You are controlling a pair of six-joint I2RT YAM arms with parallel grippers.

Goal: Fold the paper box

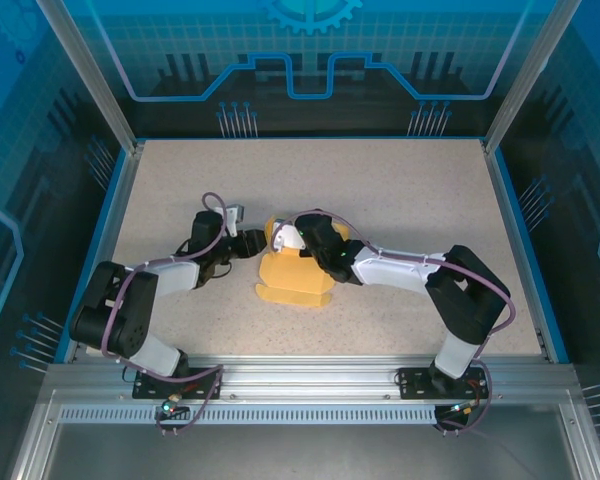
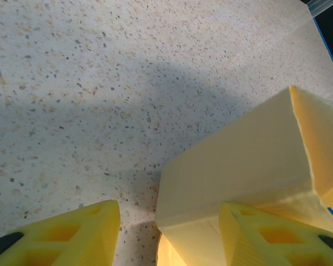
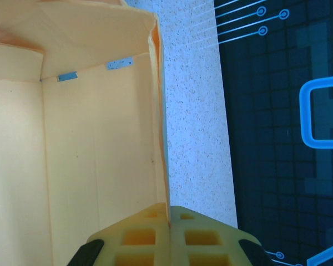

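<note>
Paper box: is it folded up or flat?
Partly folded. The paper box has walls standing up, but a flap lies flat on the table.

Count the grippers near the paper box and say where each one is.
2. The left gripper is at the left side of the paper box, jaws apart. The right gripper is over its far end, pinched shut on one upright wall.

Lab robot cell: aluminium frame (image 1: 300,378), circuit-print panels (image 1: 310,70).

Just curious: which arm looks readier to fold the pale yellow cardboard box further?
Probably left: the left claw stands open at the pale yellow cardboard box; the right claw is pinching its wall.
</note>
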